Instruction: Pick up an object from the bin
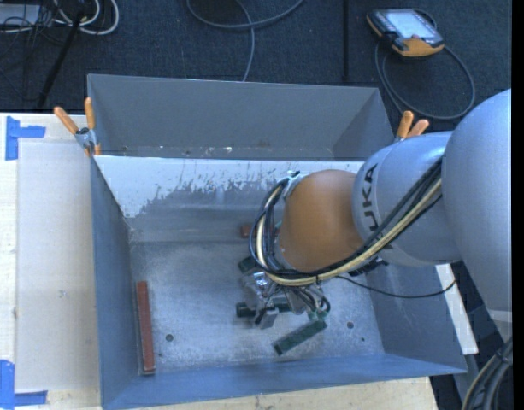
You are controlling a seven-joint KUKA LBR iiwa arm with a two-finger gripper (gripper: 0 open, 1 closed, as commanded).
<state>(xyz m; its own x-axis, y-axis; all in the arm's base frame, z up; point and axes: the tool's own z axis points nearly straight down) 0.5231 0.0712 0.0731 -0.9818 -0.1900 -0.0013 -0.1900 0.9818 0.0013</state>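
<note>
Gripper (274,304) low at the floor of the bin (202,126); whether it is open or closed cannot be told. A dark green flat piece (298,336) lies just beside it, and a reddish-brown bar (144,327) well to its left. Judged: nothing lifted yet, so grasp and lift remain.

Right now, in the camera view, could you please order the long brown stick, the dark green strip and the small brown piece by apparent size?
1. long brown stick, by far.
2. dark green strip.
3. small brown piece, though cables may hide part.
</note>
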